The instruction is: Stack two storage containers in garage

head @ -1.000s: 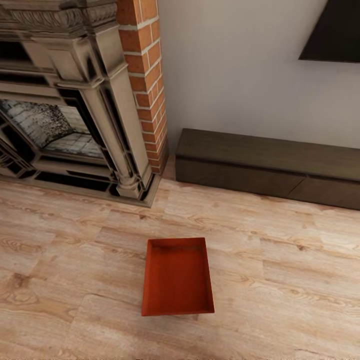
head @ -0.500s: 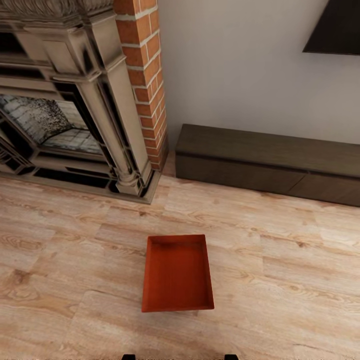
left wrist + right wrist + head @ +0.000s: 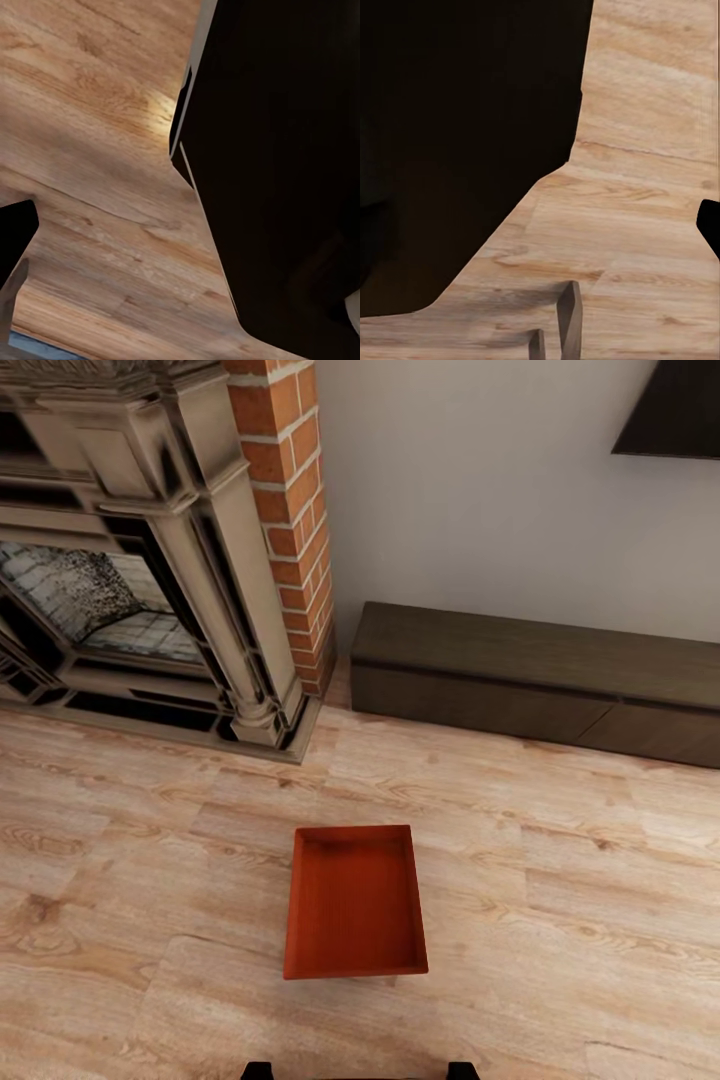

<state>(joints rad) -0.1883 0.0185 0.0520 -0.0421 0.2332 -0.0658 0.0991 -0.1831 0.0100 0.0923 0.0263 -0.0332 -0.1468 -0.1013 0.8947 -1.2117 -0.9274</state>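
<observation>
Head view shows one storage container [image 3: 355, 900] lying open side up on the wood-plank floor [image 3: 560, 900] of the living room, well apart from the fireplace [image 3: 150, 560] and the dark low bench [image 3: 540, 675]; it sits in the open, so probably it can be reached from above. Wrist views show mostly floor planks and dark robot body, so I cannot tell how the jaws of either gripper stand. Compared with one second ago, the whole picture has shifted a little, so the camera moved, not the container
</observation>
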